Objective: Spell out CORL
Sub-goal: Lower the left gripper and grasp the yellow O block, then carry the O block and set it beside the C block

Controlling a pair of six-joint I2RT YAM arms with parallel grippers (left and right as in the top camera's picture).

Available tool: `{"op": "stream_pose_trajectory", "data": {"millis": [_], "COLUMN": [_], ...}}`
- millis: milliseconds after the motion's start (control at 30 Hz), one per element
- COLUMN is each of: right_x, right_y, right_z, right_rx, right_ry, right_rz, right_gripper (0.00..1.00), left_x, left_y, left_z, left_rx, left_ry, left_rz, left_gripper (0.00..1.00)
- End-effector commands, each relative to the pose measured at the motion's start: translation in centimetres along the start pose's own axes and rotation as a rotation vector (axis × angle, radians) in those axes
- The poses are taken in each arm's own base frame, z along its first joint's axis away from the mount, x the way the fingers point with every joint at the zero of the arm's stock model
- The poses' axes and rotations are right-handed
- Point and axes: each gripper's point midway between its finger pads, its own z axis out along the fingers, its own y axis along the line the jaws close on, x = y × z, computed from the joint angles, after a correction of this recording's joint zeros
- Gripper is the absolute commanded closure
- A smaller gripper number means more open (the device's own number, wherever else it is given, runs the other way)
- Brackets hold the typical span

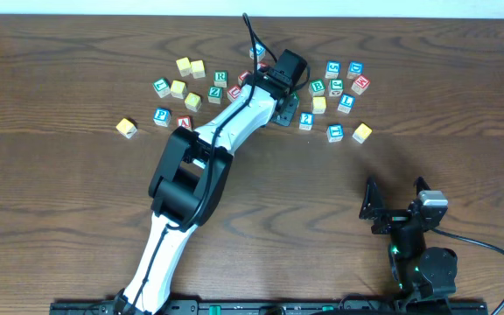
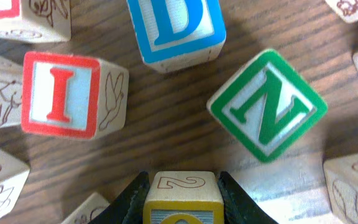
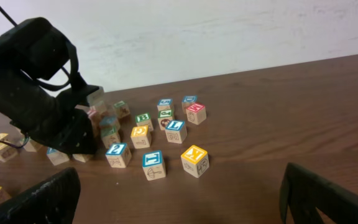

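Observation:
My left gripper is closing on a yellow-framed block with an outlined 2 on its side; its top letter is cut off. Ahead of it on the wood lie a blue D block, a green N block and a red I block. In the overhead view the left gripper sits in the middle of the scattered letter blocks at the far side. A green R block lies to its left. My right gripper is open and empty near the front right.
Loose blocks spread on both sides of the left arm, with a yellow one off at the left and another at the right. The right wrist view shows a yellow block, a blue block and the left arm.

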Motion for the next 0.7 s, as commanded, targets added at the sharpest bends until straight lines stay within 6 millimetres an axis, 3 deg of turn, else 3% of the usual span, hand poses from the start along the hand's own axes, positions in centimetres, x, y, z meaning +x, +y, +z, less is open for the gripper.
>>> {"op": "stream_pose_trajectory", "data": {"millis": [0,100,233,533,667], "right_x": [-0.1,-0.1,-0.1,-0.1,-0.1], "right_y": [-0.5,-0.5,-0.5,-0.5,-0.5], "right_z": [0.0,0.0,0.0,0.0,0.0], "right_rx": [0.02,0.02,0.02,0.02,0.02], "right_ry": [-0.004,-0.004,-0.004,-0.004,-0.004], "right_rz": [-0.013,-0.013,-0.013,-0.013,-0.013], "right_gripper": [0.01,0.01,0.01,0.01,0.01], "left_x": [-2.4,-2.7,-1.1,6.9,9.1], "left_y": [0.4,0.7,1.0,2.0,1.9], "left_z": [-5.6,-8.4,-9.6,-10.3,-7.9], "left_rx": [0.001,0.005,-0.002,-0.093,-0.108], "left_ry": [-0.085,-0.098,-0.039,0.275,0.307], "left_rz": [-0.013,-0.05,-0.082,-0.333,-0.359], "left_gripper": [0.69,0.7,0.7,0.75,0.75]}}
